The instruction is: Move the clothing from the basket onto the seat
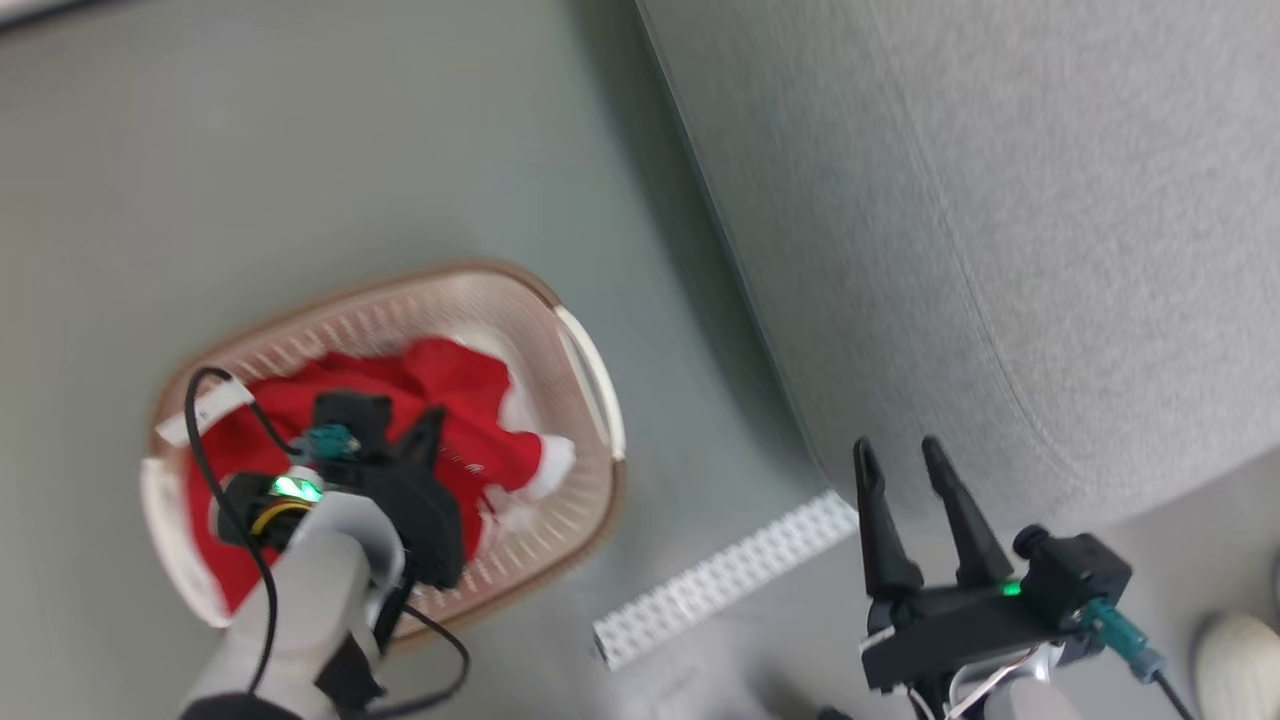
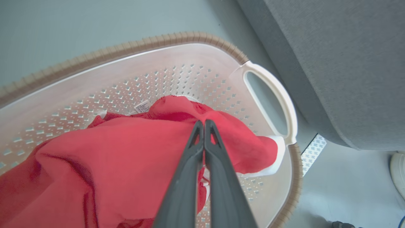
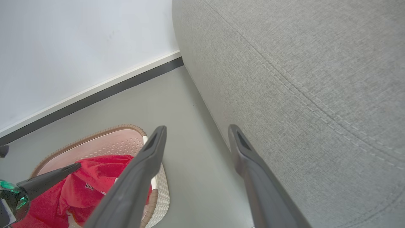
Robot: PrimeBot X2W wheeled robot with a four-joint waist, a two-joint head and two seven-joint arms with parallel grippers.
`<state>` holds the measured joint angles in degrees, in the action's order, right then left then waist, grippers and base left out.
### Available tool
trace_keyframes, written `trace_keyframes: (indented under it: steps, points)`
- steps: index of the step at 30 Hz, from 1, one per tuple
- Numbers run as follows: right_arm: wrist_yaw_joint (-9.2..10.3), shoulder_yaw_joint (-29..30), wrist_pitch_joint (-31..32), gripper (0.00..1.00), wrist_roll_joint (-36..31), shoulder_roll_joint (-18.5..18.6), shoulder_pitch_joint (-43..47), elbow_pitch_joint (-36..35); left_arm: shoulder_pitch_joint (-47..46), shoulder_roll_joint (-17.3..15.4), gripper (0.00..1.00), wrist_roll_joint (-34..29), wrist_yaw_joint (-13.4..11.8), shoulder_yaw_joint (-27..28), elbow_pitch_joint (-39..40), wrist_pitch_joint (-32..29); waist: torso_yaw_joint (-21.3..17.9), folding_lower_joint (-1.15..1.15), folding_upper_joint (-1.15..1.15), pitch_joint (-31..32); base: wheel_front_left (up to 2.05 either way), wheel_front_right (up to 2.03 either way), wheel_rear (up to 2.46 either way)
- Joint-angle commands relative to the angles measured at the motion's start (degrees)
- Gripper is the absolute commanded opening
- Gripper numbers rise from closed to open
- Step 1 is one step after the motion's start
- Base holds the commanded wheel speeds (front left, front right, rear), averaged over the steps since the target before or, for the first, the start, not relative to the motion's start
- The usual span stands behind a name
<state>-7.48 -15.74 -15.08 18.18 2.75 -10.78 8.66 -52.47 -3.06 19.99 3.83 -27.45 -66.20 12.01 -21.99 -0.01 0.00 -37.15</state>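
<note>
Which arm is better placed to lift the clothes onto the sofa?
Left. The left arm is in the basket, jaws shut on the red clothes. The right arm hangs near the sofa, jaws open and empty.

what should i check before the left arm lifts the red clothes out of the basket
1. Left pincer closed: ok, its fingers meet at a fold of the bright red fabric clothing.
2. Fabric actually caught between the tips: ok.
3. Clothing free of the cream perforated plastic basket: ok, it lies loose inside, with no snag visible.
4. Right pincer out of the way: ok, it is open beside the light grey woven-fabric sofa.
5. Floor near the robot: not ok, a white perforated strip lies between basket and sofa, and a pale shoe stands near the right arm.
</note>
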Motion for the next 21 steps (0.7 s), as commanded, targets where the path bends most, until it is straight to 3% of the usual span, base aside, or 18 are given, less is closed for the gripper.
trace_keyframes:
  steps: [1,2,9,21]
  points:
    - [-0.02,0.1,0.1,1.00,-0.7,0.3,1.4,1.7,3.2,0.3,0.00,2.6,0.1,-2.0,2.7,0.0,9.3,0.01,0.00,14.7,0.00,0.00,0.00]
    - [-0.01,0.0,0.7,1.00,-1.0,0.3,2.9,3.5,5.8,0.3,0.00,6.4,0.5,-4.3,6.1,-1.1,10.9,0.01,0.00,19.2,0.00,0.00,0.00]
    - [-0.02,0.3,3.4,1.00,-2.3,0.3,8.2,5.6,11.4,0.3,0.00,14.4,-2.2,-13.4,16.7,-5.3,16.1,0.01,0.00,32.8,0.00,0.00,0.00]
    - [-0.02,-1.9,8.5,1.00,-3.1,0.2,10.8,3.1,10.0,0.2,0.00,20.8,-6.7,-19.1,27.6,-5.4,21.1,0.01,0.00,41.6,0.00,0.00,0.00]
